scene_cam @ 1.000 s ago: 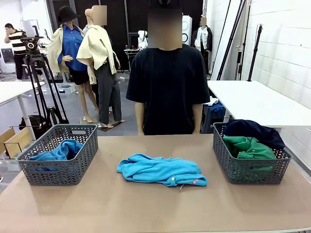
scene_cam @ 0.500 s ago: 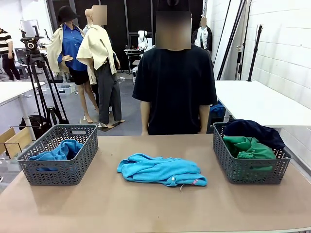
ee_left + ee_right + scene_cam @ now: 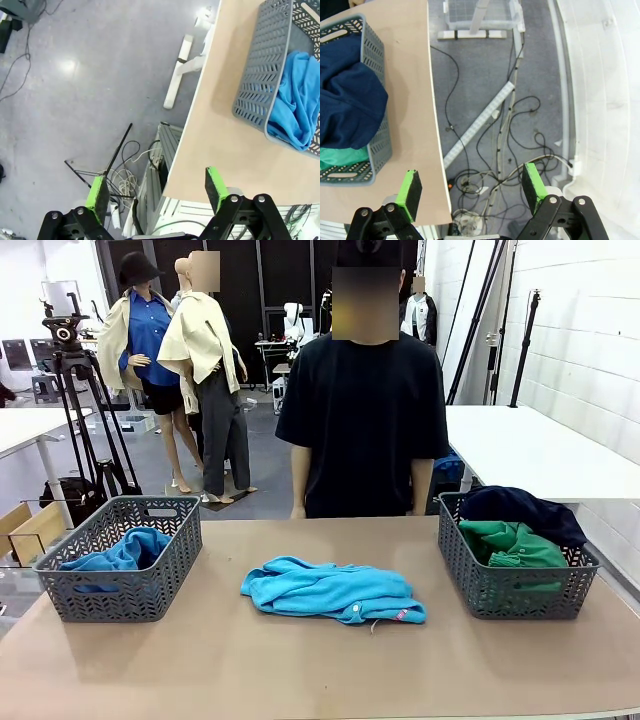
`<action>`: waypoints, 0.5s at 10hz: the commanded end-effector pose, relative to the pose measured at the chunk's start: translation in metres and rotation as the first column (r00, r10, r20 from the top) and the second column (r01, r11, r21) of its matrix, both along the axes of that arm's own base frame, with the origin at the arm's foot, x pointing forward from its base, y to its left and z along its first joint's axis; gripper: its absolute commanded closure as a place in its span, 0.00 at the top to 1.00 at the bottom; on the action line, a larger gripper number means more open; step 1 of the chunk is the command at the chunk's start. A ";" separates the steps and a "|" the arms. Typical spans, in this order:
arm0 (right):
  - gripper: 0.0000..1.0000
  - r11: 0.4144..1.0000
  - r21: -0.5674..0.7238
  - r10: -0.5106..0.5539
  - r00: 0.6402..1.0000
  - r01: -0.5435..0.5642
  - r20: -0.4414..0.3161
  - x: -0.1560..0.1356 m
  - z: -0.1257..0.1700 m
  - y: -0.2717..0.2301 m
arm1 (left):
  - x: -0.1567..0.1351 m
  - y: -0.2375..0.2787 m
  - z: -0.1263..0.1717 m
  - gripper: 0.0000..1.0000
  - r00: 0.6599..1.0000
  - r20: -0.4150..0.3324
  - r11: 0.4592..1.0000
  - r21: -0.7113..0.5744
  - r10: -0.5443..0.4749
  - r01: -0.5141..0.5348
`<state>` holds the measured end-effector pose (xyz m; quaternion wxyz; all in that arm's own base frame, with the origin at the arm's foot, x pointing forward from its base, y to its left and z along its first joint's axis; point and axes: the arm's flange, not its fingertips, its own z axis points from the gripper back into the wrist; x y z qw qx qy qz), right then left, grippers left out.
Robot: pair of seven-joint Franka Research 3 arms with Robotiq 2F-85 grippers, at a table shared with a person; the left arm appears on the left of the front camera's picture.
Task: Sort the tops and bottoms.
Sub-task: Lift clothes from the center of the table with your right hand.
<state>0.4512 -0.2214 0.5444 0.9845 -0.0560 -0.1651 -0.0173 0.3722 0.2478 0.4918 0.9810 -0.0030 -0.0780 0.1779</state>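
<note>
— Nothing on the surface has shifted since a second ago; only the person at the far edge has stepped a little toward the robot's right.

— Where are the bottoms?

— A turquoise-blue garment with a small pink tag lies crumpled in the middle of the surface, between the two baskets. A medium blue garment sits inside the left basket.

— And the tops?

— Both in the right basket: the green top toward the front, the navy shirt heaped behind and partly over it.

— The arms?

— The left gripper hangs past the surface's edge over the floor, fingers spread apart, grasping nothing. The right gripper is likewise off the edge beside the right basket, fingers released.
</note>
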 end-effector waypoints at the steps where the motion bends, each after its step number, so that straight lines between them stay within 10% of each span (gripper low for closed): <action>1: 1.00 1.000 -0.003 0.011 1.000 -0.011 0.000 0.000 0.000 0.001 | -0.002 0.002 -0.001 1.00 1.000 -0.006 1.000 -0.006 0.003 -0.003; 3: 1.00 1.000 0.000 0.000 1.000 0.000 0.000 0.000 0.000 0.000 | -0.002 0.002 -0.001 1.00 1.000 -0.006 1.000 -0.006 0.003 -0.003; 5: 1.00 0.994 -0.038 0.106 0.981 -0.101 0.163 0.014 0.075 0.015 | -0.002 0.002 -0.001 1.00 1.000 -0.006 1.000 -0.006 0.003 -0.003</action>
